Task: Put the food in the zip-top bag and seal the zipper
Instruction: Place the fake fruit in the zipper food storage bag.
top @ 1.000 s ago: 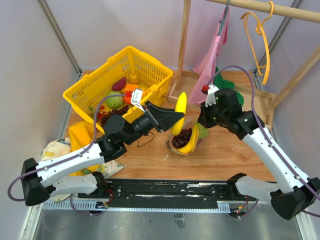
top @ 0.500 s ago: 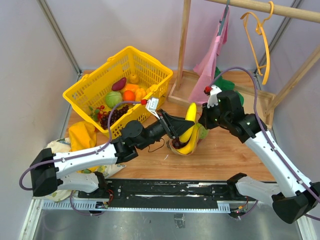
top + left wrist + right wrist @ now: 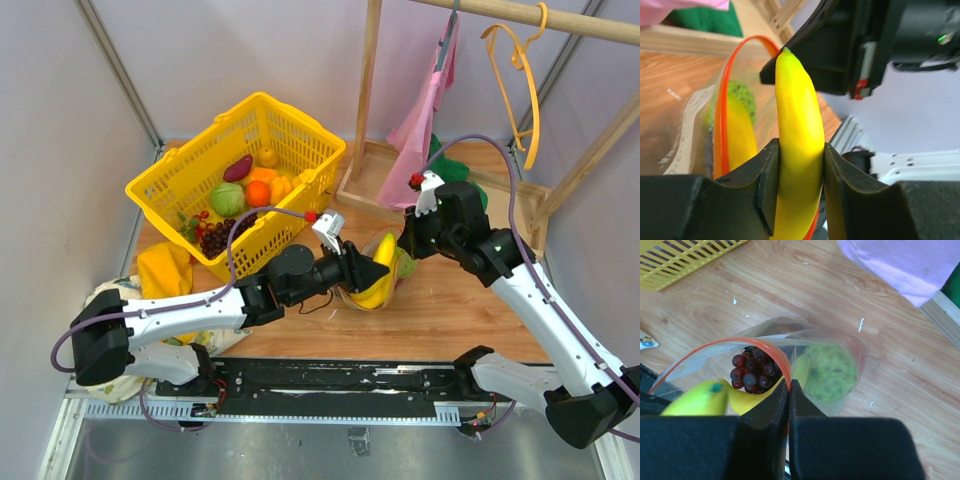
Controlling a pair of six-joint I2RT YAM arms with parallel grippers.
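The zip-top bag (image 3: 372, 285) stands open on the wooden table between both arms. My right gripper (image 3: 789, 385) is shut on its mouth edge, pinching the red zipper (image 3: 725, 345). Inside the bag lie dark grapes (image 3: 752, 370), a green piece (image 3: 832, 370) and a yellow banana (image 3: 747, 400). My left gripper (image 3: 800, 150) is shut on another banana (image 3: 797, 130), which points tip-first into the bag's mouth (image 3: 380, 252). More food sits in the yellow basket (image 3: 170, 175): a green piece (image 3: 227, 198), an orange (image 3: 258, 190), a purple piece (image 3: 238, 167) and grapes (image 3: 215, 238).
A wooden rack (image 3: 372, 100) stands behind the bag with a pink cloth (image 3: 425, 120) and an orange hanger (image 3: 525, 80) on it. A yellow-patterned cloth bundle (image 3: 165, 270) lies at the left front. Grey walls close in both sides.
My left arm has swung right and down, carrying the banana from above the bag into its mouth. The right gripper has kept its hold on the bag's edge.
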